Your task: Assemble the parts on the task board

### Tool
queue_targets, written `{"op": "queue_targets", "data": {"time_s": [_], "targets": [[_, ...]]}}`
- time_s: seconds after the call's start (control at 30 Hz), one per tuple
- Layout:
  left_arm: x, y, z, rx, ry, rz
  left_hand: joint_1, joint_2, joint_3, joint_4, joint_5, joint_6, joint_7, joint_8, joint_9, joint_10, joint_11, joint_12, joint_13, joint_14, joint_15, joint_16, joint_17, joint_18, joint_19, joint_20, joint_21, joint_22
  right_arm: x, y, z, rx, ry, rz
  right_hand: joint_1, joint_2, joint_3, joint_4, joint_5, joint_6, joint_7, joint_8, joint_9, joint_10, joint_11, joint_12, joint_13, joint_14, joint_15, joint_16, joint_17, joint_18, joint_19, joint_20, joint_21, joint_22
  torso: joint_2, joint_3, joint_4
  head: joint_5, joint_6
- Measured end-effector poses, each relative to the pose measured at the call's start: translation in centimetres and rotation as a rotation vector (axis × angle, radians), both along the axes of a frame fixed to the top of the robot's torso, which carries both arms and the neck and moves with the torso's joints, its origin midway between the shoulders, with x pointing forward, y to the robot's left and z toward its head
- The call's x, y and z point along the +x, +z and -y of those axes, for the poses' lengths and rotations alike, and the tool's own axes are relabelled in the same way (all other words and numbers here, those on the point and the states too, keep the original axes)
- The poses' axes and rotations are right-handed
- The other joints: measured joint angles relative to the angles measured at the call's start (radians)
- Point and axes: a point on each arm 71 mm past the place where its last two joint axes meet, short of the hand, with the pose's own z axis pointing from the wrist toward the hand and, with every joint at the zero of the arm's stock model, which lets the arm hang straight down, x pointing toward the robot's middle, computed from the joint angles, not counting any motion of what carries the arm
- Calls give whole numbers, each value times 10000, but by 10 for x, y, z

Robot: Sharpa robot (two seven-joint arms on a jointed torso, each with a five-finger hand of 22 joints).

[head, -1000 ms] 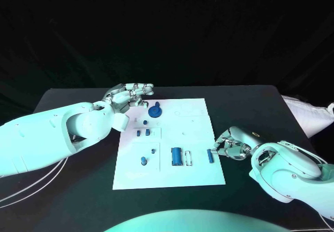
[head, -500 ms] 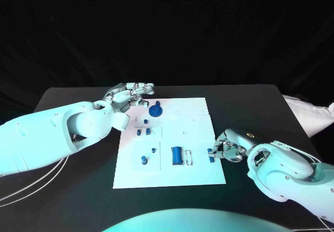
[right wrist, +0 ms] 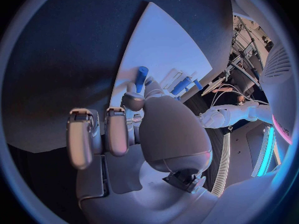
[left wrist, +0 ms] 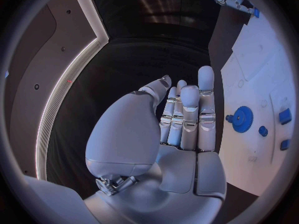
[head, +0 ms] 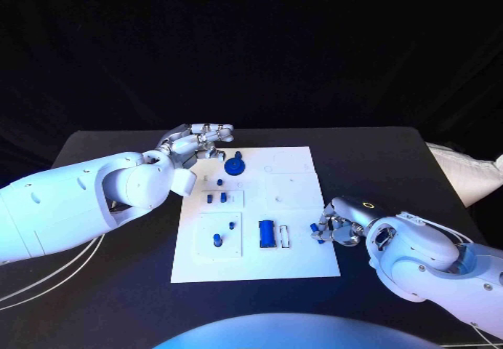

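1. R hand (head: 337, 228) at the task board's (head: 294, 265) right edge, pinching a small blue peg (right wrist: 141, 77) w/ thumb + fingertip.
2. L hand (head: 196, 142) holds nothing, fingers loosely apart, above desk (head: 105, 153) by board's far-left corner, near blue gear (head: 234, 167).

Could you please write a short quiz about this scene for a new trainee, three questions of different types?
1. True or false: the left hand holds a blue part.
2. Which hand pinches the blue pin at the edge of the task board? A) left B) right C) neither
3. Fill in: the blue gear lies on the board at its ____ end, seen from the robot.

Key: 1 false, it hovers with nothing in it, fingers apart; 2 B; 3 far.
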Motion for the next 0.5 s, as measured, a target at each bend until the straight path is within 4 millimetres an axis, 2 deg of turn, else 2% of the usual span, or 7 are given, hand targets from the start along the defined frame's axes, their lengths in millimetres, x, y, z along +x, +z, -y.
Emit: {"op": "queue_targets", "data": {"time_s": [0.1, 0.27, 0.5], "targets": [[0, 0, 0, 2, 4, 0, 0, 0, 0, 0, 0, 0, 0, 0, 0, 0, 0, 0, 0, 0, 0, 0, 0, 0, 0, 0, 0, 0, 2, -1, -2, -124, 86, 97, 215, 0, 123, -126, -119, 22, -19, 75, 130, 16, -15, 165, 144, 0, 0, 61, 0, 0, 0, 0, 1, 0, -1, 0, 0, 15, 0], [0, 0, 0, 2, 1, -3, 0, 0, 0, 0, 0, 0, 0, 0, 0, 0, 0, 0, -1, 0, 0, 0, 0, 0, 0, 0, 0, 0, 5, -2, -9, -285, 323, 346, 751, 33, 486, -536, -353, 33, 2, 77, 225, 57, 21, 564, 285, 0, 1, 117, -1, 0, 37, -37, 1, -1, -1, 1, -4, 29, 13], [0, 0, 1, -6, -21, -7, 0, 0, 0, 0, 0, 0, 0, 0, 0, 0, 0, 0, -1, 0, 0, 0, 1, 0, 0, 0, 0, 0, 6, -2, -13, -505, 555, 523, 944, 26, 709, -623, -371, 65, -30, 77, 290, 75, 32, 658, 284, 2, 4, 173, -2, 0, 36, -37, 1, -1, -2, -2, -11, 37, 30]]}}
